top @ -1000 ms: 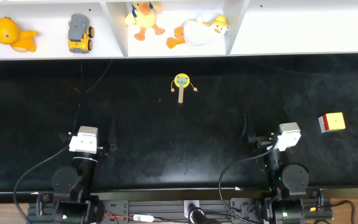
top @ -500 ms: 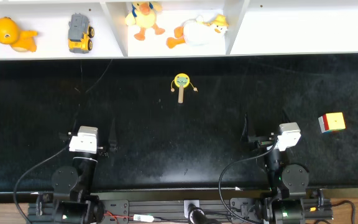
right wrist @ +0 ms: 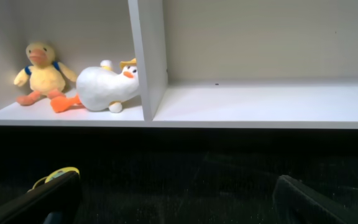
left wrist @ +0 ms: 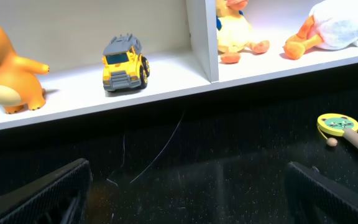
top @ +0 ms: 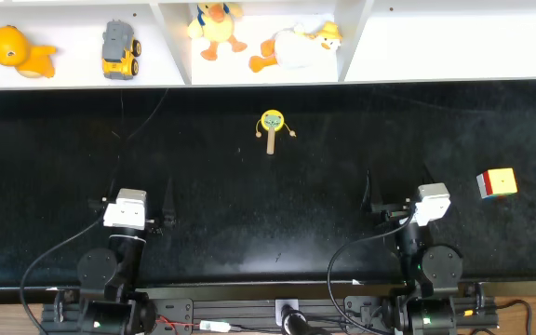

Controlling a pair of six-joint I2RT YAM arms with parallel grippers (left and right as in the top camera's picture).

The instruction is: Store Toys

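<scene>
A small rattle drum with a green face and a wooden handle lies on the black table, just in front of the shelf's middle bay; it is also in the left wrist view. A coloured cube rests at the table's right side. My left gripper sits near the front left, open and holding nothing. My right gripper sits near the front right, open as well. Both are well short of the toys.
A white shelf runs along the far edge. Its left bay holds an orange dinosaur-like toy and a yellow truck. The middle bay holds a yellow duck plush and a white goose plush. The right bay is bare.
</scene>
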